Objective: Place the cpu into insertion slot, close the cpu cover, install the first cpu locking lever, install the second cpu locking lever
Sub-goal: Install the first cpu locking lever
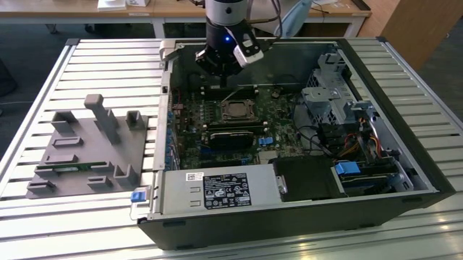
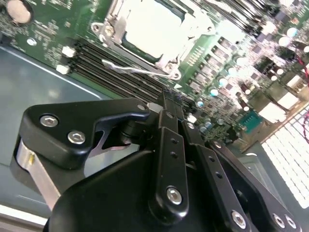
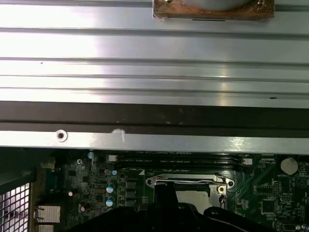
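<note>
Hovering gripper (image 1: 223, 82) above flat cpu (image 1: 237, 111)

Black matte tool (image 2: 166, 108) showing silver hex screws on angular linkage arms, white-and-black wrist housing (image 1: 230, 24) glowing with a blue light

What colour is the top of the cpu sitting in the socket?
Pale silver-grey, glaring almost white; the cpu shows best in the second wrist view.

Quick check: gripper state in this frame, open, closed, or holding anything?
Gripper: closed; it hangs just above the cpu cover inside the computer case, with nothing visibly held.
</note>
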